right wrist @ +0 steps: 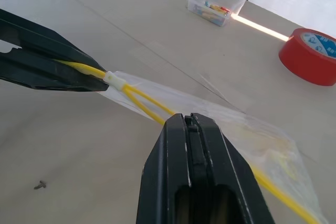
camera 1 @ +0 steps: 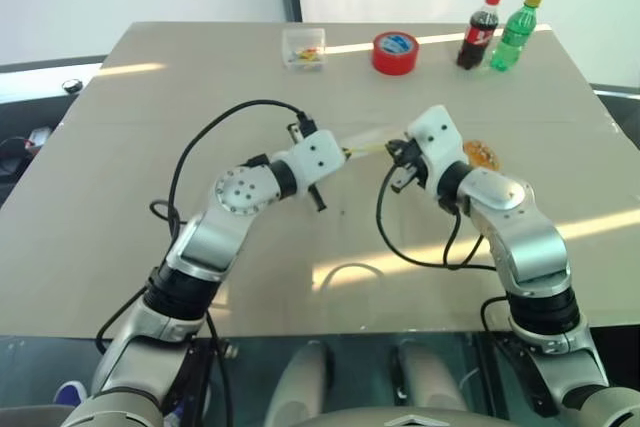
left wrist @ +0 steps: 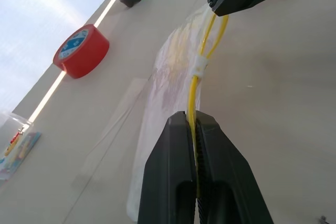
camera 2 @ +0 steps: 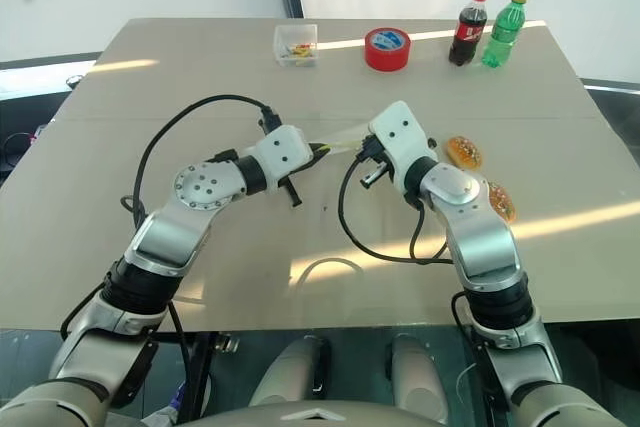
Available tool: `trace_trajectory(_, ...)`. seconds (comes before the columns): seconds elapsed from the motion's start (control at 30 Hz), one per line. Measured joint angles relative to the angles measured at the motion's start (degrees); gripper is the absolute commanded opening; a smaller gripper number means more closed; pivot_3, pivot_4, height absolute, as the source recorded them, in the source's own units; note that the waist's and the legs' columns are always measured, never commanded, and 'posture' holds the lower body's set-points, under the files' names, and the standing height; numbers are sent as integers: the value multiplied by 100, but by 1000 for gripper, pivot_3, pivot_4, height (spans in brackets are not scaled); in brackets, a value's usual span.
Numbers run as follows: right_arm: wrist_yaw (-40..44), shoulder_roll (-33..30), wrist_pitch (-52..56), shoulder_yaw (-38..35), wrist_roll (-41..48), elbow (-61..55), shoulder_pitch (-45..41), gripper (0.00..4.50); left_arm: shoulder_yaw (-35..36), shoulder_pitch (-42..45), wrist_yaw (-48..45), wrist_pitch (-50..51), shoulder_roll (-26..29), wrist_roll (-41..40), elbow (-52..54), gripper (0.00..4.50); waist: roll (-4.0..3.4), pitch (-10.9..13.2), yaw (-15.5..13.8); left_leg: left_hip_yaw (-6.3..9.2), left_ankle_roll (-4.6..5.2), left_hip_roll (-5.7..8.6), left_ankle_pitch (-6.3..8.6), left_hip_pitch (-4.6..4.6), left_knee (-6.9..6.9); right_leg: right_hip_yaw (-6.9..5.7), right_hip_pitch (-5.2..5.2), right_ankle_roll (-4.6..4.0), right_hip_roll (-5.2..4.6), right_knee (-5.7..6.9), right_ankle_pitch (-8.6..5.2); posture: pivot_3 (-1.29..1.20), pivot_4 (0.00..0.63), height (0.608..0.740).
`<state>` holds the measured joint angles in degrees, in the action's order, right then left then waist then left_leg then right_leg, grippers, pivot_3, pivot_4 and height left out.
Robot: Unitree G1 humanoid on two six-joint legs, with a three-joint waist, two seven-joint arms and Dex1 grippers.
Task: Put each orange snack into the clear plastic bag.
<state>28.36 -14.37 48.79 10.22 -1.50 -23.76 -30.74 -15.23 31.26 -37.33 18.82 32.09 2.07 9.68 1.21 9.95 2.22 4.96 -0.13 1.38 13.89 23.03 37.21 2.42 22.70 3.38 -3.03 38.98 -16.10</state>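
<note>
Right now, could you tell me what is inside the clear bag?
Nothing visible: the bag looks empty, held by both grippers. Both snacks lie on the table beside the right arm.

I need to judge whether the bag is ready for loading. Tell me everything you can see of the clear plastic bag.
The bag is thin, transparent film with faint yellow print and a yellow zip strip carrying a small white slider. It hangs stretched between the two grippers above the table: the left gripper is shut on the strip at one end, the right gripper shut on it further along. The strip splits into two strands past the slider. No snack is inside.
</note>
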Motion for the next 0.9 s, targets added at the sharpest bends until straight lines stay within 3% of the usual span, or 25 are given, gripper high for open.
trace_trajectory(0.9,-252,32,29,35,513,26,4,21,99,-147,-266,-71,2,86,308,0,0,0,2,0,0,-2,0,0,0,1,0,0,0,1,0,0,150,740)
